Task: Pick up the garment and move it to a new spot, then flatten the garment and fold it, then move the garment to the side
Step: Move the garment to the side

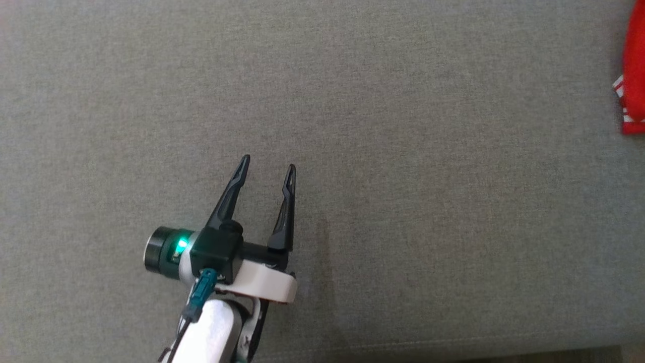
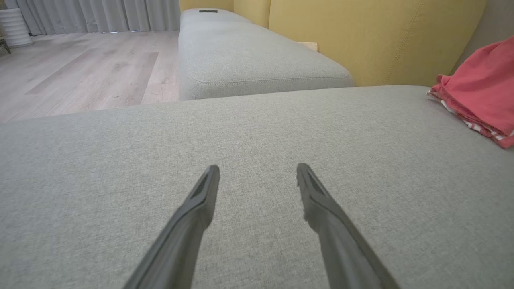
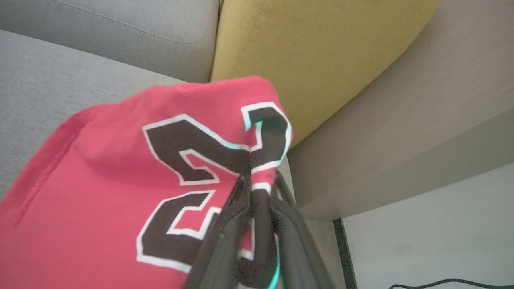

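**Item 1, garment (image 3: 100, 180).** Red knit cloth with a large black number edged in white. It lies bunched at the far right end of the grey seat (image 1: 403, 151), against the yellow back cushion (image 3: 313, 52). I read the print through the right wrist view alone. The head view gives me just a red sliver with white-striped trim at the seat's right edge. The left wrist view shows a soft folded heap, faded to pink.

**Item 2, right gripper (image 3: 260, 176).** Two dark tapering fingers drawn nearly together, with a fold of the garment pinched between them. The cloth creases converge on the tips.

**Item 3, left gripper (image 1: 268, 162).** Fingers spread wide apart with nothing between them, over the bare middle of the seat and well apart from the garment. The head view adds its white wrist shell and a green light, which I do not get from the left wrist view.

**Item 4, seat.** Flat and broad, in coarse grey weave with a stitched seam along the near edge.

**Item 5, surroundings, left wrist view.** A second grey cushion (image 2: 249, 60) with rounded corners lies beyond the seat. Pale wood floor (image 2: 80, 68) and pleated grey curtains (image 2: 100, 16) lie further off.

**Item 6, right wrist view.** A thin dark cable (image 3: 441, 283) lies on pale floor beyond the seat's right end.
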Tool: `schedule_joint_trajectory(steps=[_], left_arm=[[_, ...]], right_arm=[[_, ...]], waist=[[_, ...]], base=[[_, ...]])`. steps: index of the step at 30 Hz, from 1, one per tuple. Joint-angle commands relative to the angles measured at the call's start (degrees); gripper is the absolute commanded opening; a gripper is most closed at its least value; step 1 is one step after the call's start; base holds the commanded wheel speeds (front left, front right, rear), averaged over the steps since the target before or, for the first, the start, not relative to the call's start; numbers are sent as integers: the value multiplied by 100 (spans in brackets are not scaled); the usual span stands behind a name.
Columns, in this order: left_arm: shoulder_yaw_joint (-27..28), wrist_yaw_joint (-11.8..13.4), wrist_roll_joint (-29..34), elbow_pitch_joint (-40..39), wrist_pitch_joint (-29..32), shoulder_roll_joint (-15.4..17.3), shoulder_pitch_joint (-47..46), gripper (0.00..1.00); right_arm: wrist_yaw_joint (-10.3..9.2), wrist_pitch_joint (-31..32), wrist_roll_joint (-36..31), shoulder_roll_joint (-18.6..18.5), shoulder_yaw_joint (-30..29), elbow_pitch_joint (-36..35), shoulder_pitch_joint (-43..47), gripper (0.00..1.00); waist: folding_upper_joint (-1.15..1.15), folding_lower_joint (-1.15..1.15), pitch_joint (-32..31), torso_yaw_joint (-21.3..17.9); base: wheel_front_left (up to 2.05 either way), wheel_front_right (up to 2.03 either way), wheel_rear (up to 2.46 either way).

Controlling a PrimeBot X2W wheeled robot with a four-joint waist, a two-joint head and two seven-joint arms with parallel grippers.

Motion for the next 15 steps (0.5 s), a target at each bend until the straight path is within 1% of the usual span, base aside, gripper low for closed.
schedule_joint_trajectory(steps=[1, 4, 5, 6, 8, 12, 13, 15], left_arm=[[143, -16, 58, -165, -70, -35, -135, 100], [136, -29, 51, -117, -70, -35, -158, 100], [142, -29, 50, -102, -70, -35, -146, 100], [154, -27, 44, -81, -70, -35, -116, 100], [188, -21, 34, -31, -70, -35, -14, 100], [298, 6, -8, 37, -70, -35, 326, 100], [298, 6, -8, 37, -70, -35, 326, 100], [366, 11, -25, 73, -70, -35, 538, 100]], right_arm=[[37, -142, -267, -213, -174, 148, -33, 100], [37, -468, -1079, -3, -392, 502, -172, 100], [37, -627, -1395, 125, -517, 620, -235, 100], [37, -759, -1655, 321, -659, 738, -261, 100], [37, -934, -1979, 854, -901, 890, -157, 100], [37, -1348, -2260, 1914, -1360, 1035, 391, 100], [37, -1348, -2260, 1914, -1360, 1035, 391, 100], [37, -1600, -2356, 2389, -1514, 1073, 782, 100]], waist=[[0, 0, 4, -4], [0, 0, -141, -2], [0, 0, -230, -4], [0, 0, -339, -10], [0, 0, -613, -20], [0, 0, -1245, -28], [0, 0, -1245, -28], [0, 0, -1579, -10]], base=[[0, 0, 0], [0, 0, 0], [0, 0, 0], [0, 0, 0], [0, 0, 0], [0, 0, 0], [0, 0, 0], [0, 0, 0]])
